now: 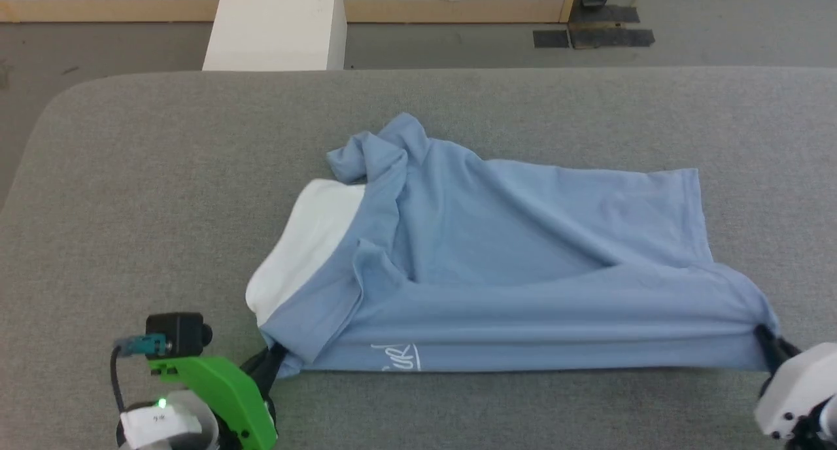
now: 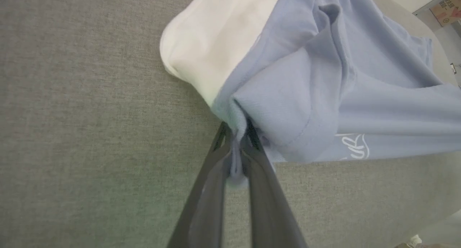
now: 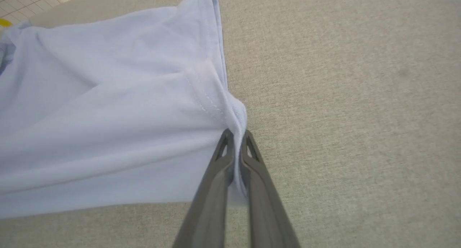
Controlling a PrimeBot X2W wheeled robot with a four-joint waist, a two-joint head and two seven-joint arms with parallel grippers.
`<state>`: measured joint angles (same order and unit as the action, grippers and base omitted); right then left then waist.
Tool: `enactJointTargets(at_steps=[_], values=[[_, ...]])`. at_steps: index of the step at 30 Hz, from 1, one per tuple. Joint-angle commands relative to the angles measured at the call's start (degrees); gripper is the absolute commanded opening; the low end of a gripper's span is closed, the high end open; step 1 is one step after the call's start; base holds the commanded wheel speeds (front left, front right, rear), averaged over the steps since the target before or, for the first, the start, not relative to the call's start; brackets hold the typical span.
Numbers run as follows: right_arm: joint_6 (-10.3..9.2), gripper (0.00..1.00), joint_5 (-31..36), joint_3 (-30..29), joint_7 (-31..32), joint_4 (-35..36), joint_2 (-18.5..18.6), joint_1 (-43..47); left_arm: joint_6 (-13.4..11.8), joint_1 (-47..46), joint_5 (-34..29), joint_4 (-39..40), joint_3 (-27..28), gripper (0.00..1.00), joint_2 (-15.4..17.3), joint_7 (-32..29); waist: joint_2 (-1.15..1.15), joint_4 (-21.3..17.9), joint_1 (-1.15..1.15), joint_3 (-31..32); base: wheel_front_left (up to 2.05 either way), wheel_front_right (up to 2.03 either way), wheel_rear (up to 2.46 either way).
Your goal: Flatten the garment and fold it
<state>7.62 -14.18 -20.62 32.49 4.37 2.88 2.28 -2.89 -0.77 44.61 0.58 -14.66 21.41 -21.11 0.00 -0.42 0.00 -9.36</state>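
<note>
1. Across the middle of the grey table (image 1: pixel 163 175) lies the garment (image 1: pixel 523 241), light blue and rumpled, its near edge drawn into a fairly straight line between two grips.
2. White collar (image 1: pixel 307 241) toward the robot's left, hem (image 1: pixel 696 208) toward its right; script logo (image 1: pixel 395 357) at the near edge, cut off by the fold there.
3. Left end effector (image 2: pixel 239 132): fingers closed on a pinch of cloth just beside the collar.
4. Right end effector (image 3: pixel 236 134): fingers closed on the near hem corner.
5. Gripping opposite ends presumably lets the arms tension the fabric, so the bunched far sleeve (image 1: pixel 376 152) and the creases can be spread flat before folding.
</note>
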Motion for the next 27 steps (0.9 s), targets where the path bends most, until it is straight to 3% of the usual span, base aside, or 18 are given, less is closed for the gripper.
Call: enactJointTargets(at_steps=[1, 14, 24, 25, 27], values=[[-0.13, 0.0, 0.3, -1.5, 0.8, 1.2, 0.7, -0.3, -0.9, 1.6, 0.5, 1.0, 0.8, 0.0, 0.8, -0.2, 0.0, -0.1, 0.0, 0.7, 0.0, 0.0, 0.0], [-0.13, 0.0, -1.2, -5.4, 6.8, 4.7, 0.4, 6.1, -5.5, 13.6, 5.2, 12.1, 0.6, 0.0, 0.1, -5.0, 0.0, 0.0, 0.0, 2.1, 0.0, 0.0, 0.0], [-0.13, 0.0, -0.8, -3.2, 6.6, -0.1, 0.0, 7.7, -4.4, 12.5, 6.0, 5.9, -0.9, 0.0, -1.2, -5.2, 0.0, 0.2, 0.0, 3.1, 0.0, 0.0, 0.0], [-0.13, 0.05, -0.9, -2.9, 6.5, -0.8, 0.0, 7.6, -4.3, 12.1, 6.0, 5.1, -0.9, 0.0, -1.4, -5.0, 0.0, 0.1, 0.0, 3.2, 0.0, 0.0, 0.0], [-0.13, 0.49, -1.0, -2.3, 5.4, -2.2, 0.0, 7.3, -3.8, 11.1, 5.8, 3.4, -0.8, 0.0, -1.7, -3.9, 0.0, 0.0, 0.0, 3.3, 0.0, 0.0, 0.0]])
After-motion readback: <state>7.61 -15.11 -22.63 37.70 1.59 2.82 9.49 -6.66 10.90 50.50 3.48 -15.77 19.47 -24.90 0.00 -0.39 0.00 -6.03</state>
